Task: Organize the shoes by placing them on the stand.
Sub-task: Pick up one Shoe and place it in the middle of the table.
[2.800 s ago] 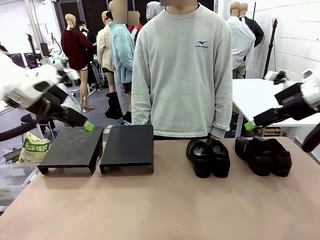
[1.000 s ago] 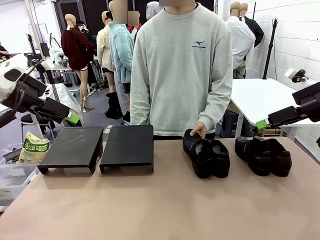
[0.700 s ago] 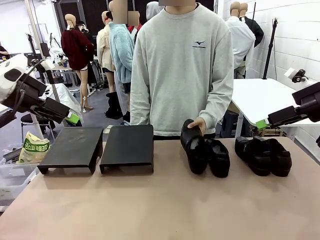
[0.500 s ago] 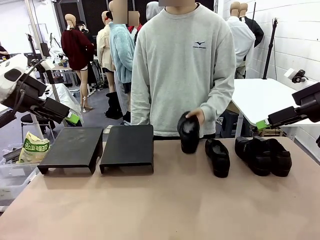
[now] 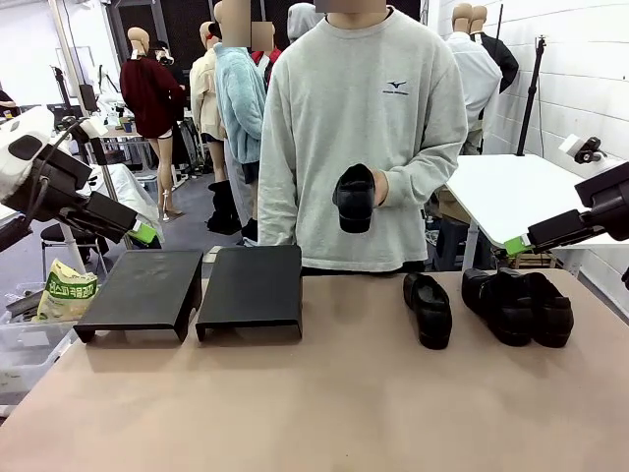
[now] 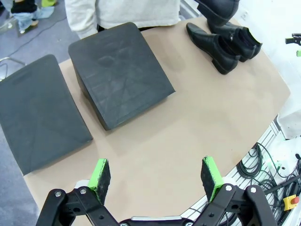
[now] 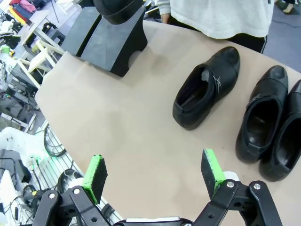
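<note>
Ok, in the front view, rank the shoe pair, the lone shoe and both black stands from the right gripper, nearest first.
From the right gripper:
1. pair of black dress shoes, far right, just below it.
2. lone black dress shoe, right of centre.
3. inner black stand, left of centre.
4. outer black stand, far left.

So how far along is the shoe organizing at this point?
Done: nothing; the left stand and right stand carry no shoes. In hand: the person's hand holds one shoe up at chest height. Left: that shoe, the single shoe and the pair on the table. The left gripper and right gripper hang open, empty.
</note>
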